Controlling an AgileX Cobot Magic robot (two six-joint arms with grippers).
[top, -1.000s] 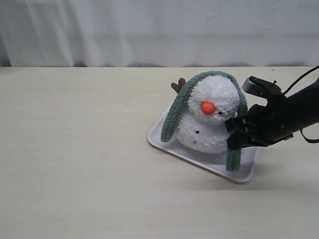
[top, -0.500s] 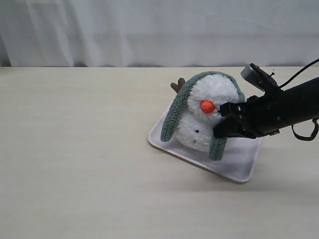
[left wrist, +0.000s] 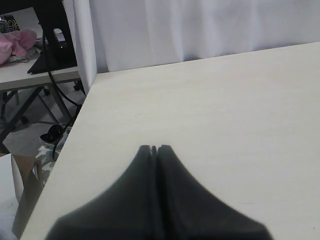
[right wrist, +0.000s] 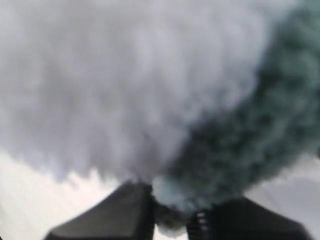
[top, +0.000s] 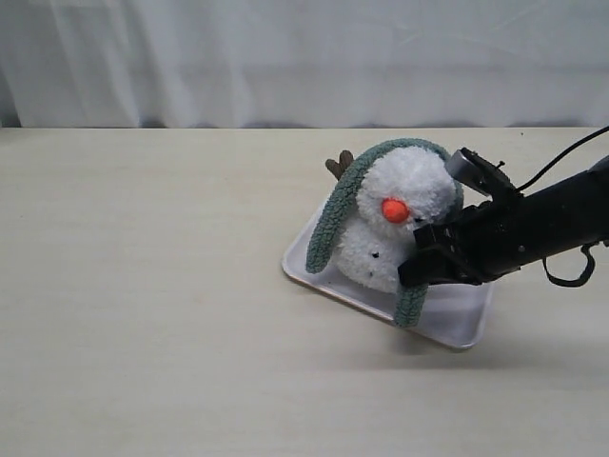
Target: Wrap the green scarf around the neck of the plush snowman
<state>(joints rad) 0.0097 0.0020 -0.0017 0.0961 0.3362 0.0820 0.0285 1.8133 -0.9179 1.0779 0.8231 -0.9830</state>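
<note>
right gripper (top: pixel 417 269) jaws: we pinch green scarf (top: pixel 329 224) end to cross under plush snowman (top: pixel 419 186) chin | left gripper (left wrist: pixel 155 149) jaws: closed, empty, idle

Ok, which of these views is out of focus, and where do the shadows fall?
Right wrist view: fully out of focus, the plush snowman and green scarf just soft blobs. Exterior view: sharp, evenly lit, a faint shadow beside the tray. Left wrist view: table sharp, the left hand soft-edged near the lens.
</note>
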